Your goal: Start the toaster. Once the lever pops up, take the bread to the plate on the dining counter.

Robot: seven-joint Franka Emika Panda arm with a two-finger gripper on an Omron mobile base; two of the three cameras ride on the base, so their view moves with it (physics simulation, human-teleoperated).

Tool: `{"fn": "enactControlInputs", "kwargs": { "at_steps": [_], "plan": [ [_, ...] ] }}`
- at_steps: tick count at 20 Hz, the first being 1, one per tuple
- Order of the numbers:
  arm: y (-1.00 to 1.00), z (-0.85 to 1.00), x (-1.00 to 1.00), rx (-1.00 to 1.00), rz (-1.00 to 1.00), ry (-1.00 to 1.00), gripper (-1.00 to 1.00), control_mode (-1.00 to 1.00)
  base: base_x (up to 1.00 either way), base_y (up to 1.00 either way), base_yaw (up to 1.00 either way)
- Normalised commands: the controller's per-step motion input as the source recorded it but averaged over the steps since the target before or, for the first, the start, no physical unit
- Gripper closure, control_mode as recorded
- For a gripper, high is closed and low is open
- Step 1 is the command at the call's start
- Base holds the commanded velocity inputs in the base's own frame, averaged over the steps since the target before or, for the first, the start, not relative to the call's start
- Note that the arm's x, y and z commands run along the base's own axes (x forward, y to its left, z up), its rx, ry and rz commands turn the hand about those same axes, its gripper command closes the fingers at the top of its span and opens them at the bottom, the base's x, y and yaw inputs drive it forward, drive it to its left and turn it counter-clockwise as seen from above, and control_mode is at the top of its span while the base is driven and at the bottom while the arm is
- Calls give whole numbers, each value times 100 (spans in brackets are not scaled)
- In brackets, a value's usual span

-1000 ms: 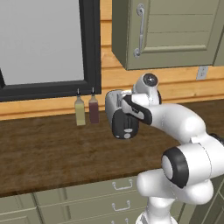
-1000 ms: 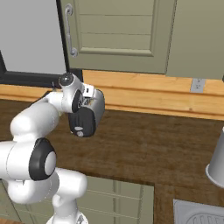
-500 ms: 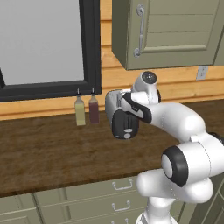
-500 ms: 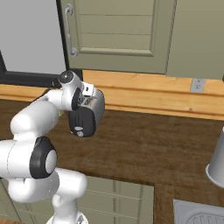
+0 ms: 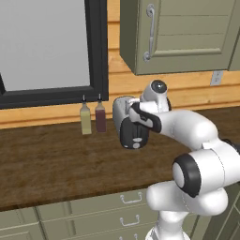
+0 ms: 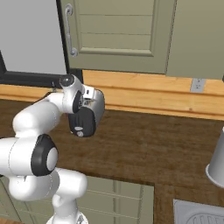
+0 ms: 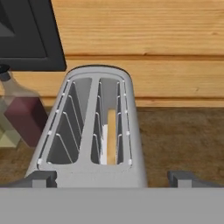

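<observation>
The silver two-slot toaster (image 5: pixel 123 115) stands at the back of the dark wood counter, its black end face (image 6: pixel 82 122) turned toward me. Looking down in the hand view, the toaster (image 7: pixel 131 131) shows both slots, and the bread (image 7: pixel 111 135) sits as a pale slice deep in the right one. My gripper (image 7: pixel 111 179) hangs open just above the toaster's near end, one fingertip off each side, holding nothing. My hand (image 5: pixel 143 117) covers the top of the end face, so the lever is hidden. The plate and the dining counter are out of view.
Two slim bottles (image 5: pixel 85 119) (image 5: pixel 100 117) stand just left of the toaster under the black window frame (image 5: pixel 96 47). An upper cabinet (image 5: pixel 183 35) hangs above. A grey vessel (image 6: pixel 216 162) and a sink corner (image 6: pixel 197 214) lie to the right.
</observation>
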Motion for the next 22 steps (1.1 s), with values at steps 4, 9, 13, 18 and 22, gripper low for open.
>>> {"fn": "enactControlInputs", "kwargs": {
  "at_steps": [4, 9, 13, 18, 22],
  "plan": [
    [0, -24, 8, 0, 0, -4, -100, -100, 0, 0, 0],
    [0, -19, 13, 0, 0, -8, -100, -100, 0, 0, 0],
    [0, -14, 11, 0, 0, -4, -100, -100, 0, 0, 0],
    [0, -4, 3, 0, 0, 0, -100, -100, 0, 0, 0],
    [0, 0, 0, 0, 0, 0, -100, -100, 0, 0, 0]
  ]
}}
